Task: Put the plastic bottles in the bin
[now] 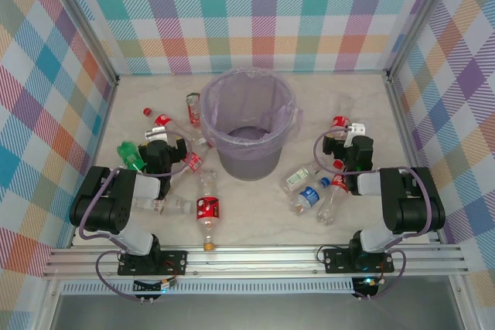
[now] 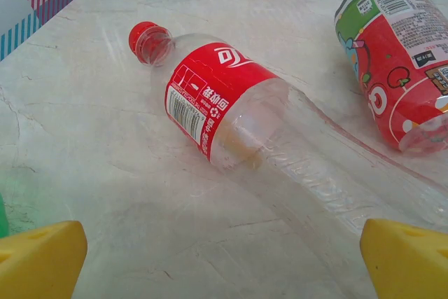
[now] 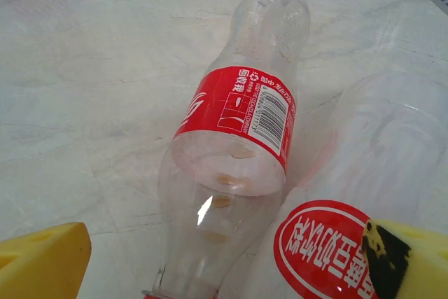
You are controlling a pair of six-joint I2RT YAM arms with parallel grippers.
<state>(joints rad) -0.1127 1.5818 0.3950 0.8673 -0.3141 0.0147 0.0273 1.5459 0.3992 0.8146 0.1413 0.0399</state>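
Note:
The bin (image 1: 213, 113), a grey bucket with a lavender bag, stands mid-table. Several plastic bottles lie around it. My left gripper (image 1: 165, 144) is left of the bin and open. In the left wrist view, the left gripper (image 2: 224, 264) has bare table between its yellow fingertips (image 2: 42, 260). A red-capped, red-labelled bottle (image 2: 217, 103) lies just ahead, beside a red-and-green-labelled one (image 2: 392, 54). My right gripper (image 1: 346, 143), right of the bin, is open. The right gripper (image 3: 224, 264) straddles the neck end of a red-labelled bottle (image 3: 238, 138). Another bottle (image 3: 329, 250) lies by its right fingertip (image 3: 409, 260).
A red-labelled bottle (image 1: 207, 210) lies in front of the bin. A blue-labelled bottle (image 1: 309, 195) and a white-labelled one (image 1: 296, 179) lie front right. A green bottle (image 1: 130, 154) lies by the left arm. Checked walls close in the back and both sides.

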